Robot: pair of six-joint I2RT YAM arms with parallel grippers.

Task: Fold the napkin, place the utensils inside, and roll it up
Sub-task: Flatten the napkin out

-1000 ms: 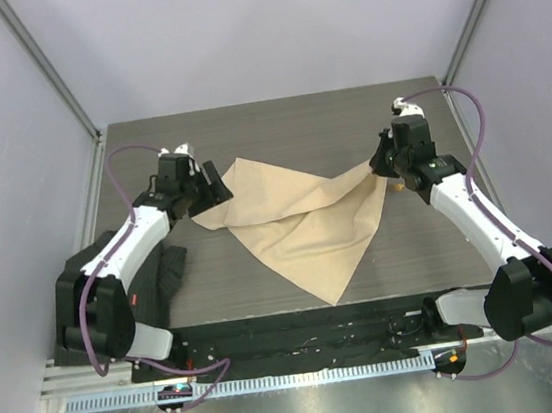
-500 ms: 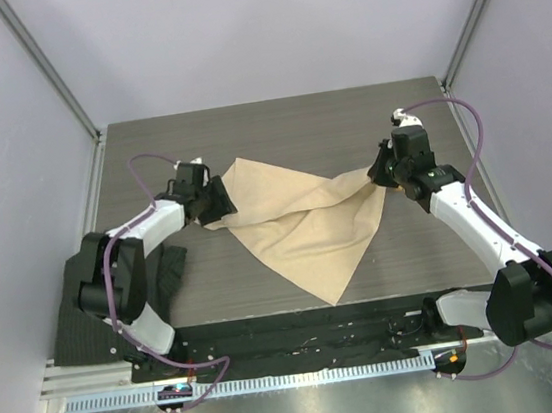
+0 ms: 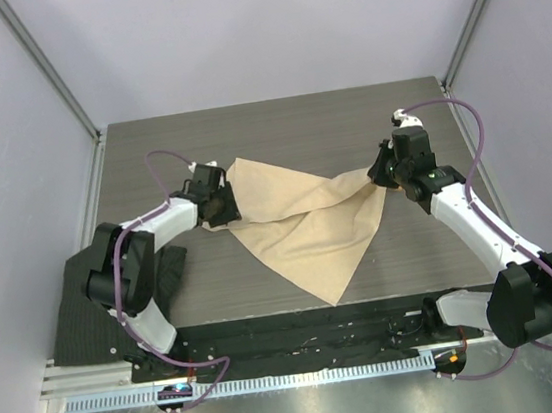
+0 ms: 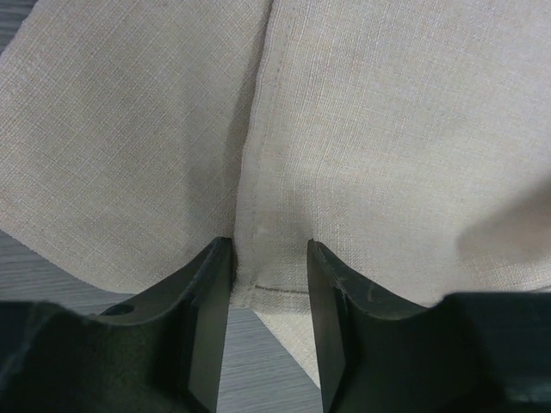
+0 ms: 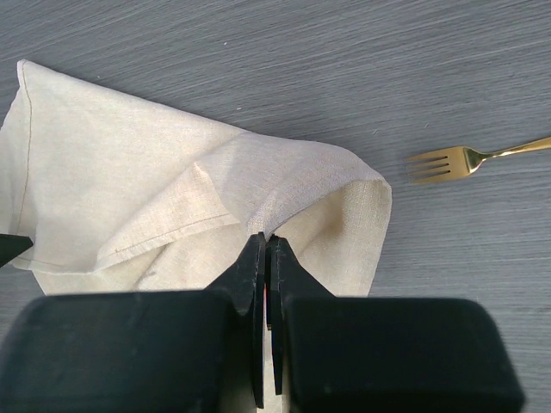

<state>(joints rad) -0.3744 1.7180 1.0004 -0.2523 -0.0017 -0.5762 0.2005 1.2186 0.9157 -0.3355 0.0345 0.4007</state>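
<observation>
Napkin (image 3: 304, 228) position: loosely spread at the centre of the table (image 3: 276, 126), between the two arms, with one corner pointing toward the near edge. The cloth is creased and partly doubled over along its far side, so it does not lie flat.

Left gripper (image 3: 218, 206): at the napkin's left corner, low over the table. In the left wrist view the gripper (image 4: 269, 275) has its jaws apart at a moderate gap. A stitched hem and a corner of the napkin (image 4: 387, 129) lie in the gap between the fingers (image 4: 211, 318), which are not closed on the cloth.

Right gripper (image 3: 382, 168): at the napkin's right corner. In the right wrist view the gripper (image 5: 268, 249) has its jaws pressed together, pinching a raised fold of the napkin (image 5: 129, 198). The cloth rises from the table toward the pinch point.

Fork (image 5: 469, 157): gold-coloured, flat on the table (image 5: 344, 69) to the right of the pinched fold, apart from the napkin, tines toward the cloth.

Dark cloth (image 3: 82, 311): at the near left corner of the table, beside the left arm's base, apart from the napkin.
</observation>
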